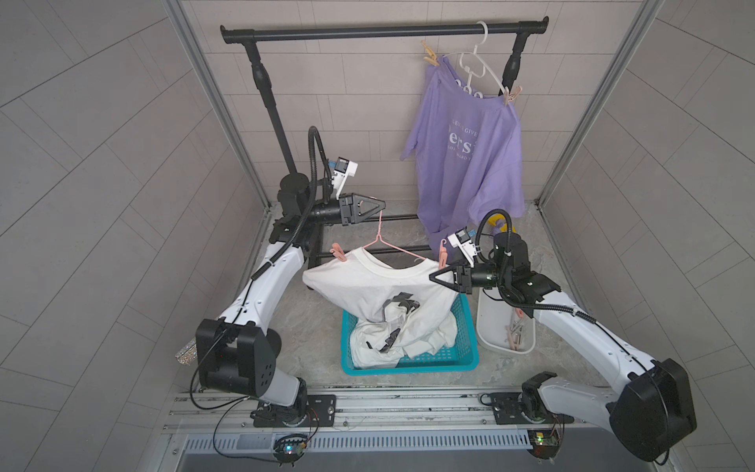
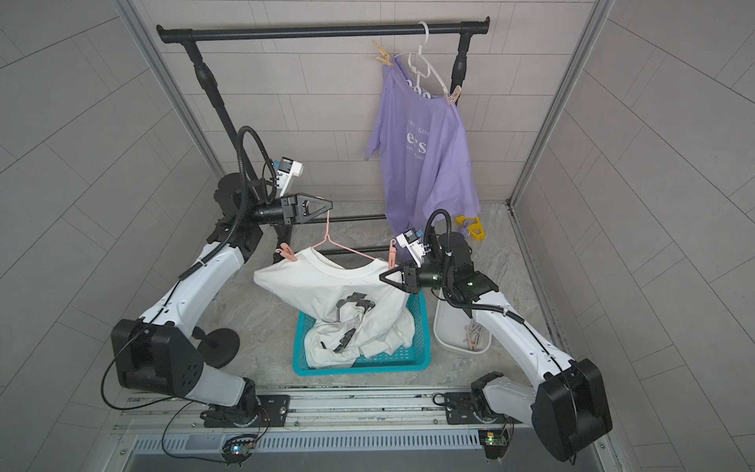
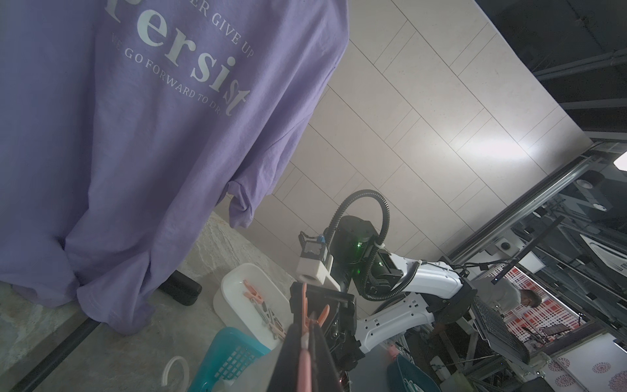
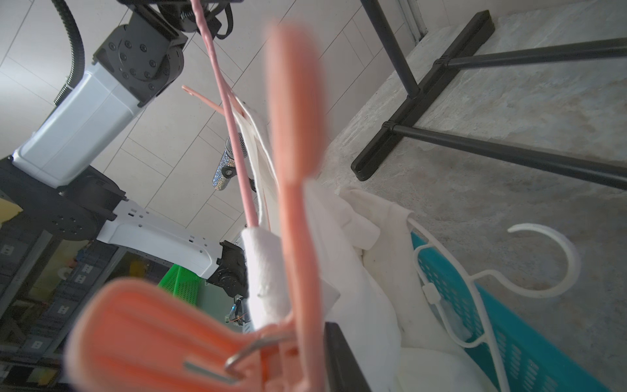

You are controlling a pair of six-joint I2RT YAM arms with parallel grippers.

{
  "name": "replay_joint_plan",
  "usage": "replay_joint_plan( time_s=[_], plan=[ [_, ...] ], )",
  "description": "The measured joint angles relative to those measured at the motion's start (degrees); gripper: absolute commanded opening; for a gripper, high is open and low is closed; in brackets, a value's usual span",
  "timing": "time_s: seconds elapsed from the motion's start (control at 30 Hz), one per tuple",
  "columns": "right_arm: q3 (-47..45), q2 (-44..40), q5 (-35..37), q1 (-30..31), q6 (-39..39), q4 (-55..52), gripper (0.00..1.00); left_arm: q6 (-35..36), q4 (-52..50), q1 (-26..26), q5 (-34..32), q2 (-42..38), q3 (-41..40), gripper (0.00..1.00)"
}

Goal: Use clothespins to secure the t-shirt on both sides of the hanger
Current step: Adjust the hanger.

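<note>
1. Left gripper (image 1: 380, 206): raised over the middle of the surface. Its jaws are pressed together on the hook of the pink hanger (image 4: 230, 135), which dangles from them.
2. White t-shirt (image 1: 367, 282): draped over that hanger's shoulders. Its lower half sags into the teal basket (image 1: 408, 363) at the front middle of the surface.
3. Left clothespin (image 1: 338, 253): salmon-pink, tilted, clipped at the shirt's left shoulder.
4. Right clothespin (image 1: 443, 254): salmon-pink, standing upright at the shirt's right shoulder, just above the gripper tip. In the right wrist view its mouth sits over a fold of white cloth beside the hanger arm. Whether it bites the wire too cannot be told.
5. Right gripper (image 1: 434, 278): level, pointing at the right shoulder. In both top views the jaws look drawn close. Whether they pinch the pin's handles or stand clear of them cannot be told.
6. Spare clothespins (image 1: 515, 333): a small heap in the white tub (image 1: 488, 323) near the surface's right edge.
7. Purple t-shirt (image 1: 470, 163): on a white hanger at the right end of the rail (image 1: 367, 32) along the back edge, with a pin at each shoulder.
8. Step in hand, judged: the left side is done and the second pin is being seated on the right.
9. Next move, judged: confirm the pin grips both cloth and hanger. Then back the right gripper straight away without dragging the shoulder, while the left holds the hook steady.
</note>
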Motion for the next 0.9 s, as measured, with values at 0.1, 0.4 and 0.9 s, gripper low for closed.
replay_joint_plan(
  time_s=[0.1,0.4,0.9],
  plan=[
    [0.0,0.0,-0.9,0.0,-0.02,0.13,0.06,1.33,-1.01,0.0,-0.52,0.0,0.13,0.01],
    [0.0,0.37,-0.96,0.26,0.13,0.31,0.0,16.06,-19.74,0.11,-4.31,-0.22,4.48,0.43],
    [1.84,-1.68,7.87,0.26,-2.25,-5.99,0.0,26.58,-34.36,0.11,-14.95,-2.32,5.7,0.87]
  ],
)
